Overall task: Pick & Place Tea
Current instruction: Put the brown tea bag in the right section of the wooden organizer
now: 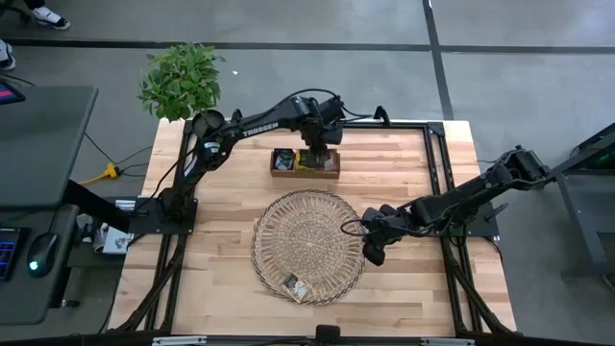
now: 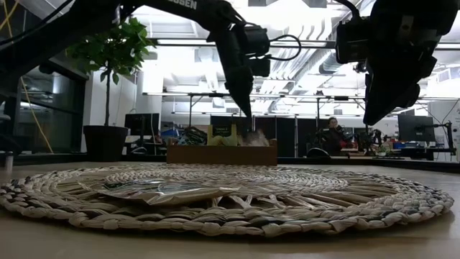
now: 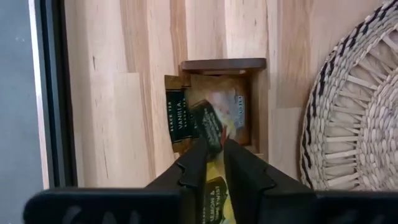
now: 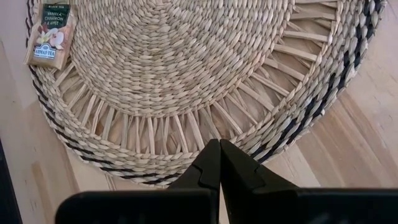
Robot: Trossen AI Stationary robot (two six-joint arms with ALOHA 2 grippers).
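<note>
Nearest to the low camera lies the round woven straw tray with a dark rim stripe (image 2: 302, 205), flat on the light wooden surface (image 1: 221, 231). On its near part one flat tea sachet (image 2: 162, 188) rests; in the right wrist view it shows as a small square packet with a printed label (image 4: 50, 35), close to the rim of the tray. From above, this same sachet (image 1: 296, 284) is at the edge of the tray that is nearest to the front side of the surface.

Farther back stands a small brown wooden box (image 1: 306, 163) with the remaining tea sachets in dark and yellow wrappers (image 3: 208, 121). The left hand (image 3: 214, 152) is directly over this box, pointing down into it. Its two dark fingers (image 3: 194, 165) are only a little apart. Whether they really grip a sachet or not is not possible to tell.

The right hand (image 4: 219, 152) hangs above the right edge of the tray, a little over the weave, with its fingers pressed together and nothing between them.

A green potted plant (image 1: 181, 82) stands at the far left corner of the surface. Beyond the surface, the low view shows a room with desks and monitors.
</note>
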